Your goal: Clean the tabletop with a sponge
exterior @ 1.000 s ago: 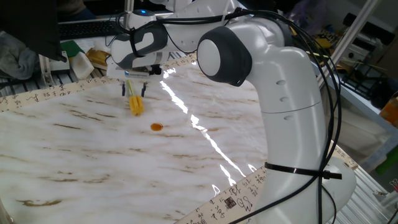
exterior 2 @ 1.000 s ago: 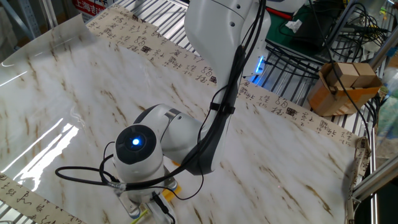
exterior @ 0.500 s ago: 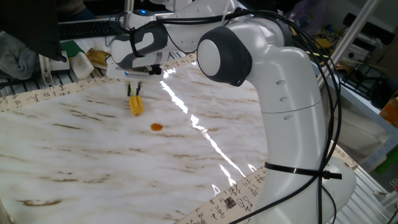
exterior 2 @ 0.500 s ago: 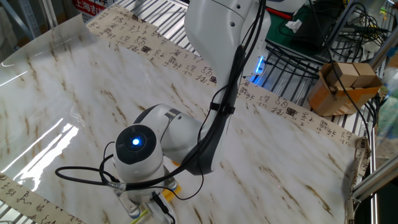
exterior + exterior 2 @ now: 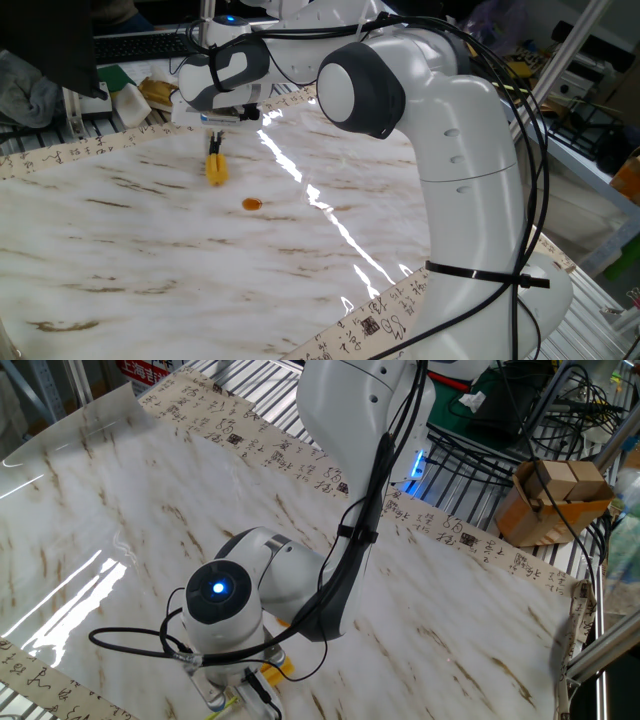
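Yellow sponge (image 5: 217, 166) pinched by gripper (image 5: 214, 143).

One fixed view: beside arm base, low, looking along surface (image 5: 150, 260) toward tool (image 5: 214, 143).
Other fixed view: high opposite, steeply down.
Shared: tool, surface.

From the side view, the end effector (image 5: 214, 140) has drawn its two fingers together: a second ago they stood spread on either side of the sponge (image 5: 216, 166) handle, and now they pinch the top of the thin stick. The sponge's yellow head has shifted very slightly on the tabletop (image 5: 150, 260). In the other view nothing appears to have moved.
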`<state>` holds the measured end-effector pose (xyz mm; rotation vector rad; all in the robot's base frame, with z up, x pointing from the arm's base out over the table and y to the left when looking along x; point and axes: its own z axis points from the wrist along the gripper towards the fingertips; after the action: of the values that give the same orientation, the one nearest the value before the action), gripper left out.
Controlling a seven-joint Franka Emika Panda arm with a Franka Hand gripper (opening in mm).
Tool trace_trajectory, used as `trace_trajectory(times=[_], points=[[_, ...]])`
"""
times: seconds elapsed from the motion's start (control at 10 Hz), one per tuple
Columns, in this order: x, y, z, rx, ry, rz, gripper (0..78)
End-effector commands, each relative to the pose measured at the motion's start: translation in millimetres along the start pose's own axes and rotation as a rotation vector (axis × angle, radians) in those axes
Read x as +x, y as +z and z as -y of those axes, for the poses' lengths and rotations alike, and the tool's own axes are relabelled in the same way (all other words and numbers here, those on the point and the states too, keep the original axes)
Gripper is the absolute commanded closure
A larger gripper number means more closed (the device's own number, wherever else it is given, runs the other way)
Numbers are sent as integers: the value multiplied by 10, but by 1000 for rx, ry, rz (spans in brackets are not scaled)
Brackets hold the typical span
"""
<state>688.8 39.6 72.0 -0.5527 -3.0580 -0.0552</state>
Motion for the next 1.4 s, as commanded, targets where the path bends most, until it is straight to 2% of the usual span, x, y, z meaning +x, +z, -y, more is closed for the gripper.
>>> trace_trajectory(times=[0.1,0.3,0.5,0.8,1.2,1.4], points=[[51,-100,13,28,-31,-16,764],[77,-178,67,15,-48,-26,764],[123,-246,120,19,-78,-35,764],[342,-298,236,29,-104,-38,764],[542,-411,433,42,-138,-34,764],[636,-399,481,58,-163,-28,764]])
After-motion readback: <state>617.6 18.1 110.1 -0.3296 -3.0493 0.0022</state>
